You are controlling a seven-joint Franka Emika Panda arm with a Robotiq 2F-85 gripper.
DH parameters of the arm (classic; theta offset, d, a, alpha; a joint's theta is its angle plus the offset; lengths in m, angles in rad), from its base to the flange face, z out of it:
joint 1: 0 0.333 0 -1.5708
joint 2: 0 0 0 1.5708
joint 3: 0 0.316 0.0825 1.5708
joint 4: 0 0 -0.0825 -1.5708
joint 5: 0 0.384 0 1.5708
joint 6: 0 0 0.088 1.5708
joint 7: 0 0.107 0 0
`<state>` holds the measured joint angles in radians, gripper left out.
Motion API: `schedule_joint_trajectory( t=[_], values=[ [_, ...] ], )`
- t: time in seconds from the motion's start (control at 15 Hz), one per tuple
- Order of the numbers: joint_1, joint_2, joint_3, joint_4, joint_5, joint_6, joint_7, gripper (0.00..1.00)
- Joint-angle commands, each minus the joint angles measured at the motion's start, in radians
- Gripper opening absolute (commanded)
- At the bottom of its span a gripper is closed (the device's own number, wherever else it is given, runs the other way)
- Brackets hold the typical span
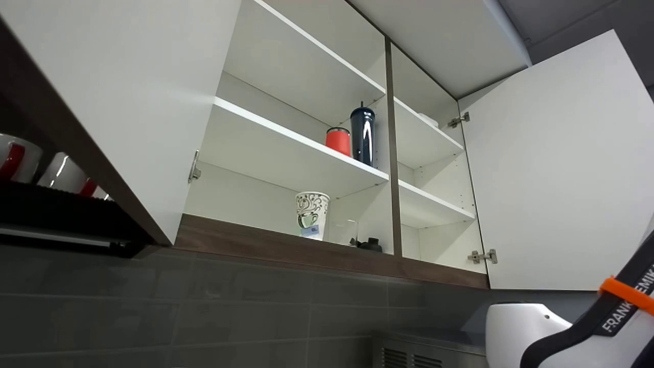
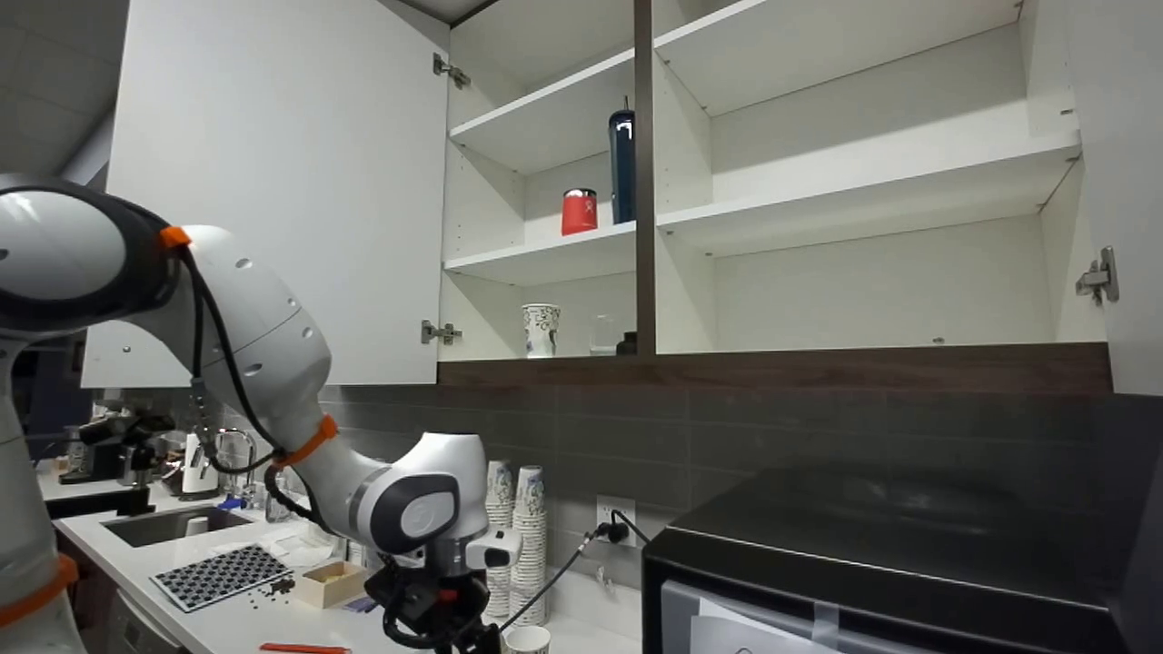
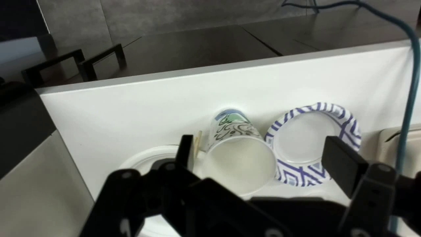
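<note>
i see the gripper (image 3: 264, 155) spread wide, its fingers (image 3: 343, 166) well apart and grasping nothing. a patterned paper cup (image 3: 234, 131) stands upright on the white counter (image 3: 141, 110), seen between them in the wrist view. a purple-patterned plate (image 3: 304, 138) lies just beside it. above, in both exterior views, a red tumbler (image 2: 579, 213) sits on a shelf (image 2: 545, 262) in the wall cabinet (image 2: 545, 371), near a tall dark bottle (image 1: 362, 135).

Wrist view: one cup (image 3: 238, 153), one patterned plate (image 3: 304, 138).
In an exterior view, two tumblers (image 2: 579, 214) are standing at twelve o'clock, two cup stacks (image 2: 529, 545) near six.
</note>
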<state>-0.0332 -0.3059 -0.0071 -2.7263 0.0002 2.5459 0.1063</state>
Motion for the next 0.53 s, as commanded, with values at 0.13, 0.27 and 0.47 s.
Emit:
schedule_joint_trajectory(
  t=[0.13,0.27,0.47],
  values=[
    [-0.050,0.256,-0.035,0.114,0.063,0.137,0.107,1.00],
    [-0.045,0.330,-0.041,0.150,0.094,0.167,0.124,1.00],
    [-0.038,0.418,-0.043,0.195,0.140,0.212,0.130,0.73]
  ],
)
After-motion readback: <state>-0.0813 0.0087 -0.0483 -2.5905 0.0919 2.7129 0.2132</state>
